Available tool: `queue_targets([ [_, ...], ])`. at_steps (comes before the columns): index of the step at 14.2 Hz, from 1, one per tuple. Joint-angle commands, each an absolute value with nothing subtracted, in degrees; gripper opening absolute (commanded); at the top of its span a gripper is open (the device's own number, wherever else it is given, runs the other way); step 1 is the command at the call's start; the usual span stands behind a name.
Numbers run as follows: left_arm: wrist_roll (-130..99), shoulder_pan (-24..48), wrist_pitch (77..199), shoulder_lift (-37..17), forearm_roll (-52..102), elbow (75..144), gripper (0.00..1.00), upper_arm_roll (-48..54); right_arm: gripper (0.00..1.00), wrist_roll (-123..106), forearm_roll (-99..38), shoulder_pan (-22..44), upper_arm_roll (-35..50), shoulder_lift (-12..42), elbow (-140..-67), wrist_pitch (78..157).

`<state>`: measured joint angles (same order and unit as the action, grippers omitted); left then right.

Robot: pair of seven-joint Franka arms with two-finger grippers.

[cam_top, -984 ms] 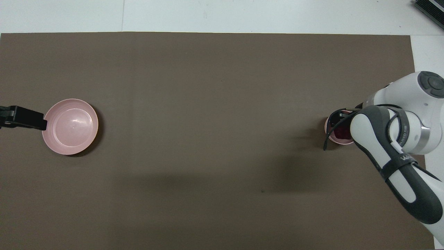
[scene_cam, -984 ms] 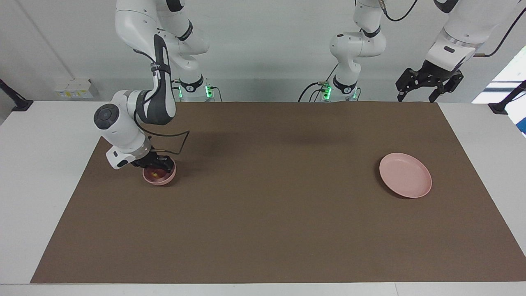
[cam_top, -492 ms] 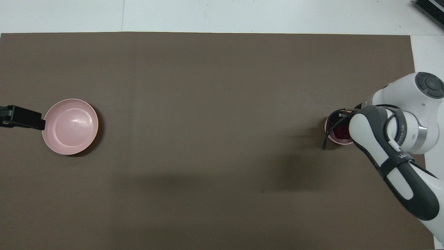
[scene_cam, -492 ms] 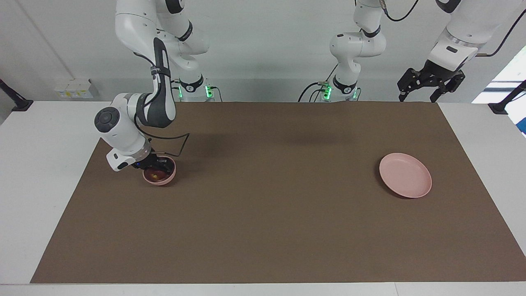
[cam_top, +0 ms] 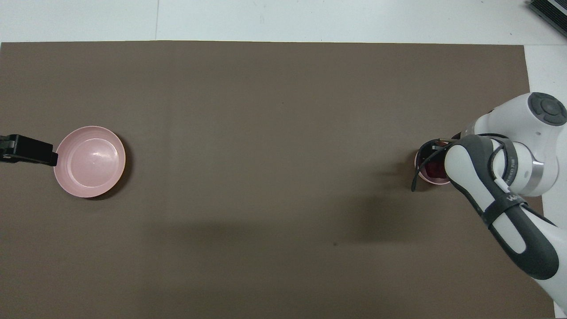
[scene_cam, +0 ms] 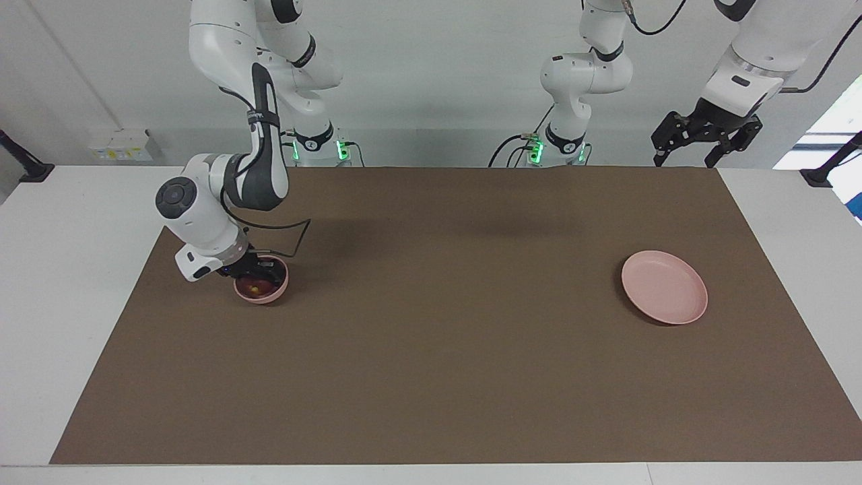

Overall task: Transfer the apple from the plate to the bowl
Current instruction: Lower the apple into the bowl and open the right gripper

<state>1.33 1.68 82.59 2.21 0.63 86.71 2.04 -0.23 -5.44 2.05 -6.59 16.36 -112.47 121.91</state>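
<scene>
**Apple down in the bowl as right arm hovers at the rim**

At the right arm's end of the table, the right gripper [scene_cam: 254,269] sits low over the bowl [scene_cam: 261,288], and the apple [scene_cam: 254,287] lies inside it, at the fingers. Whether those fingers grip the fruit or have let go cannot be told. The placing step looks all but finished; the next move calls for opening the fingers if they still hold the apple, or a straight lift clear of the rim if they do not, either way without nudging the bowl. Toward the left arm's end, the plate [scene_cam: 664,286] lies bare, and the left gripper [scene_cam: 692,152] waits high in the air, its 2 fingers spread.
</scene>
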Motion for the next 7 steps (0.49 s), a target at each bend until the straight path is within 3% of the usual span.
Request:
queue_targets([
  [1, 1.49, 1.05, 82.71, 2.72, 1.32, 87.01, 1.0, 2.2, 0.48, -0.09, -4.13, 1.23, -5.89, 16.26, -112.85, 123.31],
  [4, 1.49, 1.05, 82.71, 2.72, 1.32, 87.01, 1.0, 2.2, 0.84, -0.09, -4.13, 1.23, -5.89, 16.35, -112.59, 123.14],
  [7, 1.49, 1.05, 82.71, 2.72, 1.32, 87.01, 1.0, 2.2, 1.0, -0.09, -4.13, 1.23, -5.89, 16.35, -112.24, 122.52],
])
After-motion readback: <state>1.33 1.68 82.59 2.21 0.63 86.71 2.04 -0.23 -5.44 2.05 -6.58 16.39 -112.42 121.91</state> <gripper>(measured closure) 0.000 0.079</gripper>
